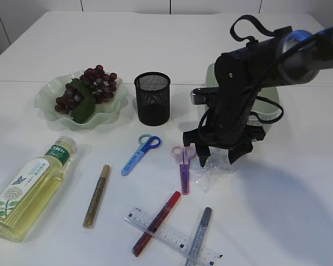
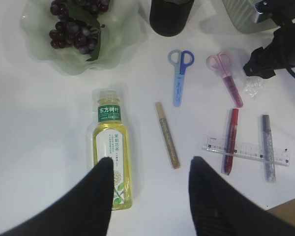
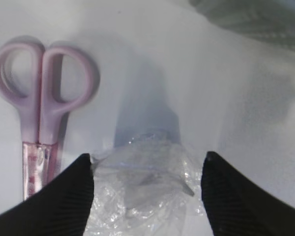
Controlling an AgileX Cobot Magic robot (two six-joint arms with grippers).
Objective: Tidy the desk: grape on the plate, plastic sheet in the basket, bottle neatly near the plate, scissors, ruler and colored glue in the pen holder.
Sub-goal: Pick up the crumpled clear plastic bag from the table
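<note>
Plastic sheet [image 3: 142, 191] crumpled, clear, between open right tool [image 3: 146, 169] fingers.

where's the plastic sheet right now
The plastic sheet lies crumpled on the table, right of centre in the exterior view, just right of the pink scissors. It sits between the open fingers of the right gripper, not yet in the basket.
</note>
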